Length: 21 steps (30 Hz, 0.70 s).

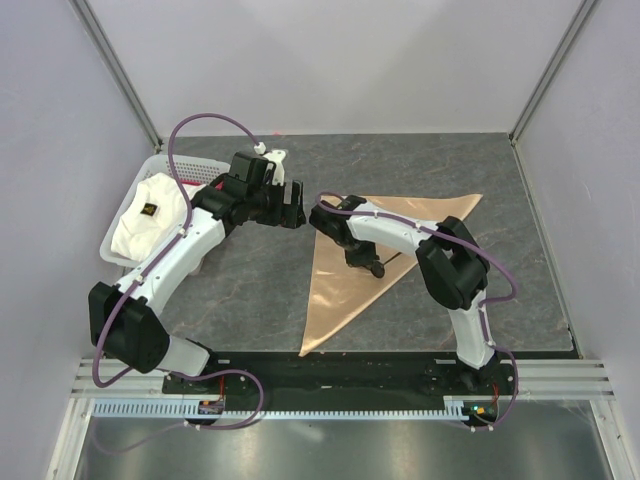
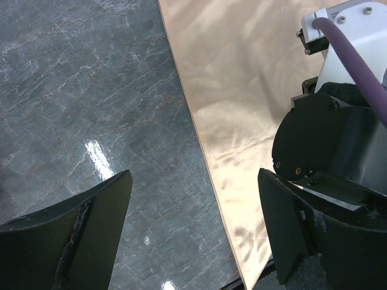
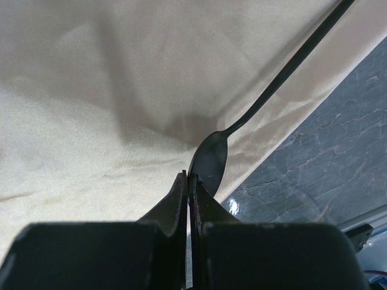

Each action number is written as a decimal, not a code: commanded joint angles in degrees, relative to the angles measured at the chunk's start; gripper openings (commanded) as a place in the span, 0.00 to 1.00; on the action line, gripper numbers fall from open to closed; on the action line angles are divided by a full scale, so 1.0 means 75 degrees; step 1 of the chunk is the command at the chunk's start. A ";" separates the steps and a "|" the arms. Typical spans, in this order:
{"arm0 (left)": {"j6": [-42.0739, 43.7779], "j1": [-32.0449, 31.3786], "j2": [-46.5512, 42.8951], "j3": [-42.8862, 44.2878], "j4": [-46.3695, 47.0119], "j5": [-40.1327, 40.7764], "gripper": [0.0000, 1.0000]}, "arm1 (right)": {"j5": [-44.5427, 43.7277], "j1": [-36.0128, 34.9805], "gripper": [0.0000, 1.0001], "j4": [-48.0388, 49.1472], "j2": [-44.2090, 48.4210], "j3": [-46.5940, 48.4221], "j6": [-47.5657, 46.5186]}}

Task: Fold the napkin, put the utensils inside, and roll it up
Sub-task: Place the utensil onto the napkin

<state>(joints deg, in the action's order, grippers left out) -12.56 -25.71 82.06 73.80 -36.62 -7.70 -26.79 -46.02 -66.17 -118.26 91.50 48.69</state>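
The black spoon (image 3: 210, 158) lay on the folded peach napkin (image 1: 335, 290), its handle running straight away from the right tool (image 3: 188, 176), which was clenched shut at its bowl (grip unclear). The left tool (image 2: 195, 181) hung released just beside the napkin's edge, farther from the spoon.

Top view high overhead, facing down; wrist views close, low; all share napkin (image 1: 335, 285).

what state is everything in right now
napkin: folded into a triangle, lying flat
spoon: on the napkin
right tool: shut, tips at the spoon's bowl
left tool: open, empty, above the napkin's edge
white cloth: bunched in the basket
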 commanded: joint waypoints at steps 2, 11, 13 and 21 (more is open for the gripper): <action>-0.0013 0.0030 -0.0289 -0.0008 0.0266 -0.0133 0.92 | -0.0061 -0.0052 0.00 0.0010 -0.0146 -0.0142 0.0106; -0.0025 0.0018 -0.0266 -0.0008 0.0277 -0.0168 0.92 | -0.0120 -0.0052 0.00 0.0069 -0.0533 0.0291 -0.0105; -0.0025 0.0030 -0.0254 -0.0008 0.0277 -0.0168 0.92 | -0.0108 -0.0040 0.00 0.0069 -0.0592 0.0373 -0.0140; -0.0025 0.0019 -0.0207 -0.0008 0.0277 -0.0215 0.92 | -0.0120 -0.0040 0.00 0.0069 -0.0638 0.0502 -0.0152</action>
<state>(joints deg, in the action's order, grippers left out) -12.56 -25.71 82.04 73.73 -36.25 -8.10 -27.49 -46.02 -66.63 -121.95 92.95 47.72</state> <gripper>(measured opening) 0.921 0.010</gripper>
